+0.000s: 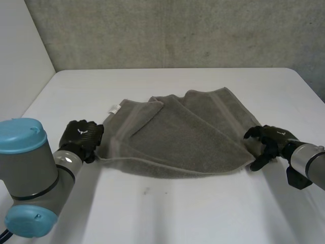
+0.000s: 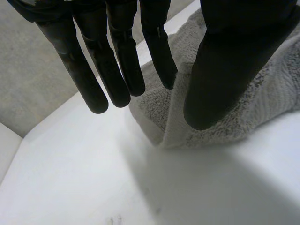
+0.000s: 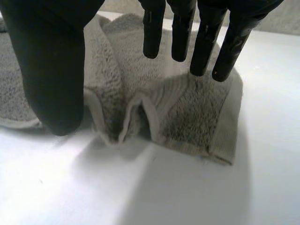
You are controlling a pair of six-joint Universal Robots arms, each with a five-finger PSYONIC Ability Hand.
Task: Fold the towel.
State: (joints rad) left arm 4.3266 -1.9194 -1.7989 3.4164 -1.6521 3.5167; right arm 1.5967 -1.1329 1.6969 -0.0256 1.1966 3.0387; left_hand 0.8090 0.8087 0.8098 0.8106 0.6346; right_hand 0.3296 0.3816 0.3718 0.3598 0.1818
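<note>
Grey towel (image 1: 177, 137) lying loosely folded on the white desk (image 1: 177, 208), between the two hands. Layers overlapping unevenly, several flaps fanned out along the edge away from the hands. Small white tag (image 1: 115, 108) at the towel's corner beyond the left hand.

Left hand (image 1: 80, 136) at the towel's near corner on its own side, at the end of the left arm (image 1: 30, 173). Left wrist view: left hand (image 2: 225, 61) partly closed, thumb and forefinger close together with the towel's edge between them. Towel corner (image 2: 262, 103) under the thumb, bare desk beneath the other fingertips.

Right hand (image 1: 266, 142) at the opposite near corner, at the end of the right arm (image 1: 310, 165). Right wrist view: right hand (image 3: 51, 61) spread, fingers (image 3: 206, 42) straight, thumb well apart from them, no hold on the cloth. Towel corner (image 3: 187, 108) bunched into upright ridges under the palm, between thumb and fingers. Fingertips close over the cloth; contact possible but not clear from this angle.
</note>
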